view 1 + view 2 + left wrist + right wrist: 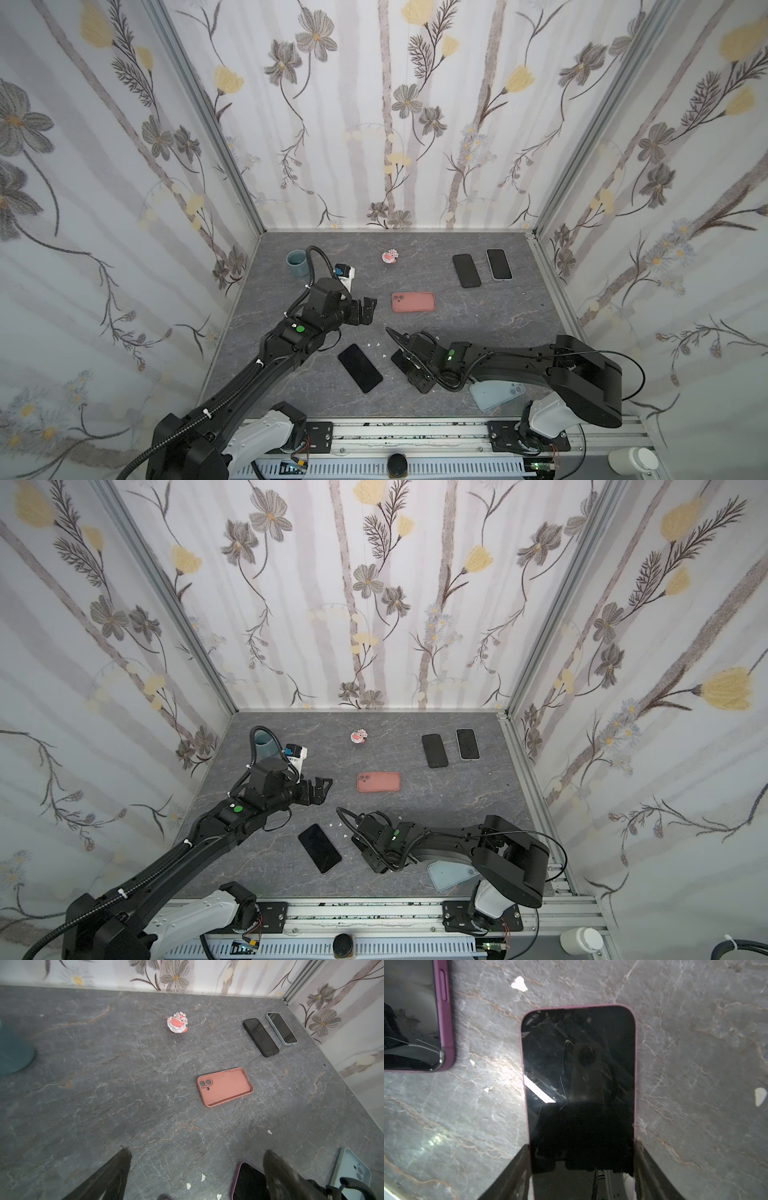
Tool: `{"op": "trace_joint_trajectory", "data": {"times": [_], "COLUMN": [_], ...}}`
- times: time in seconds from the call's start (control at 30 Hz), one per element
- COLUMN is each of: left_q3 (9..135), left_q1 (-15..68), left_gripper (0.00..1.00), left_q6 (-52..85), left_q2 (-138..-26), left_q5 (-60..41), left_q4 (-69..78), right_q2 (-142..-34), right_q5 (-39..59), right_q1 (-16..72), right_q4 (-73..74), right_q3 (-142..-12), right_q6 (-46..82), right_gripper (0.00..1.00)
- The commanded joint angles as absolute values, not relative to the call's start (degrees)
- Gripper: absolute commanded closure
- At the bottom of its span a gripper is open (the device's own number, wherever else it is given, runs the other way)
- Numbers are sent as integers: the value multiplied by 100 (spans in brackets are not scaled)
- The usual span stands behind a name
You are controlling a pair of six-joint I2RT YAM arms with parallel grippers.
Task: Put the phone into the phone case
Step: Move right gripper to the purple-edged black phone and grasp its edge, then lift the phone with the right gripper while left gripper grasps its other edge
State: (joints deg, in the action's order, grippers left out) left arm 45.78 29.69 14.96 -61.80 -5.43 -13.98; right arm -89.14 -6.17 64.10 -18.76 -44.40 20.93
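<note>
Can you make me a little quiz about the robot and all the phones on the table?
1. True or false: the pink case is empty.
2. Which tool has a phone between its fingers? A) left tool B) right tool
3. What colour is the cup?
Key: 1 true; 2 B; 3 blue-green.

Light: soft, even, overhead.
Glare: white streak on phone (579,1084) screen; sheen on desk (488,1076).
Blur: near cup (12,1051) unfocused.
Edges: top views bowed.
</note>
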Motion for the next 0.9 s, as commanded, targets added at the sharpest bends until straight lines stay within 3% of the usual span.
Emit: {"op": "trace_joint_trajectory", "data": {"times": [0.0,0.27,0.4,0.57,0.87], "left_q3": [4684,4765,4853,5042,5273], "left_q1": [2955,2961,2962,2973,3190], "left_gripper": [0,3,14,37,45], "left_q6": [1775,1923,2279,2687,2594], "left_q2": [-6413,-6726,-6941,-7374,-7802], "left_q5": [-1261,-2288,-3252,-3996,-4501], "left_q4": [-1462,-1209,-886,-976,-1301], "right_q2": [-8691,-7899,-7497,-7076,-6910], "right_q5": [-648,-523,-545,-601,-606], "right_q1": [6332,6004,5854,5766,5750], "right_q4": [-1703,-1306,-1132,-828,-645], "right_q3": [-4360,-3933,-3938,-4003,-4173], "right_q6": [2099,2049,1869,1758,1600], "right_gripper": [51,53,54,54,55]}}
